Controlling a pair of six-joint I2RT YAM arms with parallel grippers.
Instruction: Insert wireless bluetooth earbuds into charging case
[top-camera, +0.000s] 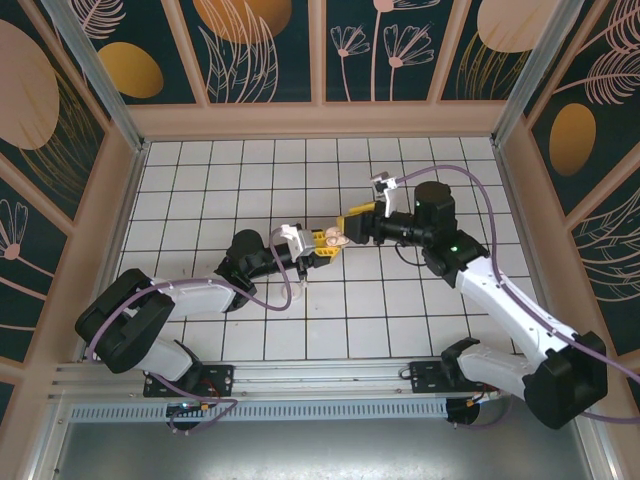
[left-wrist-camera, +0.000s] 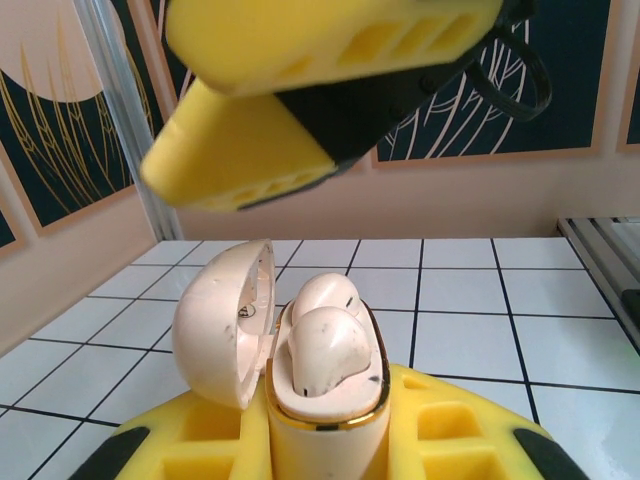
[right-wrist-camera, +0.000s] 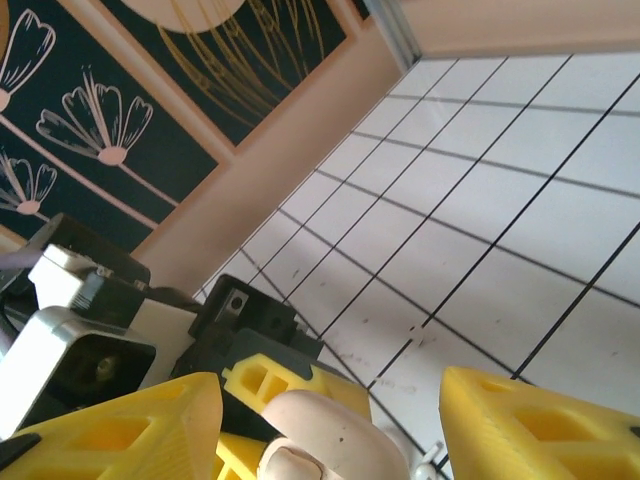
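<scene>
The left pincer (left-wrist-camera: 325, 445) clamps the charging case (left-wrist-camera: 330, 455) upright between its yellow fingers (left-wrist-camera: 455, 440), the lid (left-wrist-camera: 222, 320) swung open to the left. Two pale earbuds (left-wrist-camera: 330, 350) sit in the case's wells. Above, blurred, the right pincer (left-wrist-camera: 190, 90) hangs with jaws parted over the white gridded bench (left-wrist-camera: 560, 330)

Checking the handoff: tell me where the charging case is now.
Mid-table in the top view, the open charging case is clamped upright in the left gripper, with the right gripper open close above it.

White-and-black arms (top-camera: 500, 290) bear purple cables (top-camera: 445, 171) and yellow fingers (left-wrist-camera: 330, 40).
</scene>
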